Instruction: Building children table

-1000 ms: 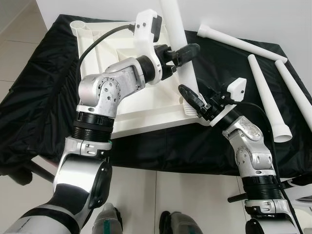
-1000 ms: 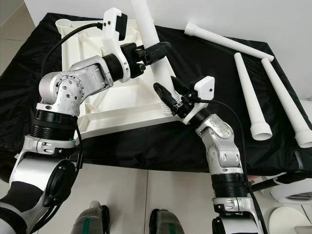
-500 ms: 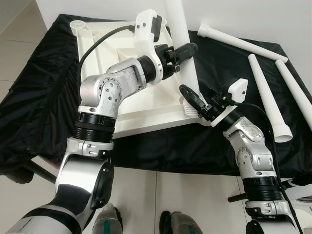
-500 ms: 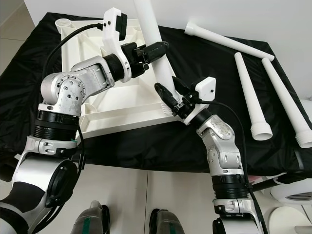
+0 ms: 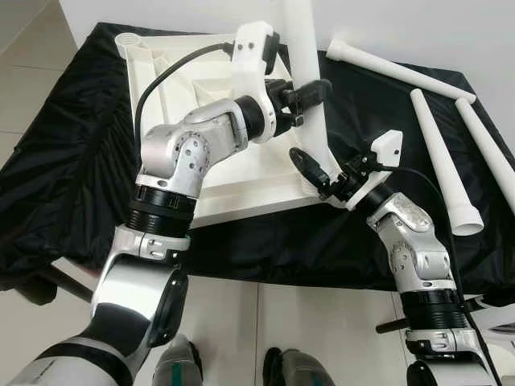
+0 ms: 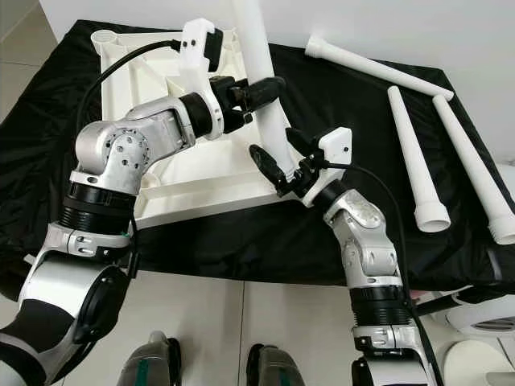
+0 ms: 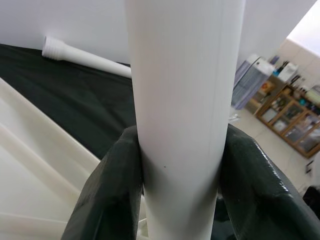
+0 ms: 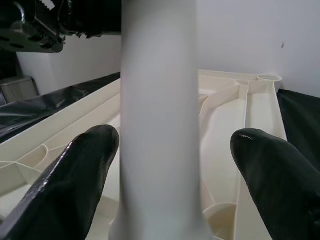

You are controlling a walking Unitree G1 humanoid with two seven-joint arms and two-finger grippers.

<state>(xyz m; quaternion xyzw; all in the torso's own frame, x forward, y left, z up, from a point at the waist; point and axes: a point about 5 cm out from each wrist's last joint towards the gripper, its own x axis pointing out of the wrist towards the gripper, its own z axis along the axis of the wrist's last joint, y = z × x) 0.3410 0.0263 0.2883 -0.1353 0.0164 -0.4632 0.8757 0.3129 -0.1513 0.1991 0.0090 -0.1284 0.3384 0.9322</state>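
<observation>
A white tabletop [image 5: 173, 92] lies upside down on a black cloth [image 5: 64, 161], its ribbed underside facing up and a round socket [image 5: 127, 39] showing at its far corner. One white leg [image 5: 306, 64] stands upright at the near right corner of the tabletop, leaning a little.

The left gripper [image 5: 310, 88] reaches across the tabletop and pinches this leg partway up; in the left wrist view its fingers [image 7: 107, 195] press against both sides of the tube.

The right gripper [image 5: 310, 167] comes in low from the right, at the foot of the same leg. Its fingers [image 8: 75, 170] are spread wide, one on each side of the leg, with a gap between pads and tube. The leg is blurred in that wrist view, so whether its foot is fully seated in the corner socket is hard to say.

Three more legs [image 5: 438, 153] lie on the cloth to the right, well apart from the tabletop, one [image 5: 394, 68] angled across the far side and two side by side [image 5: 487, 149].
</observation>
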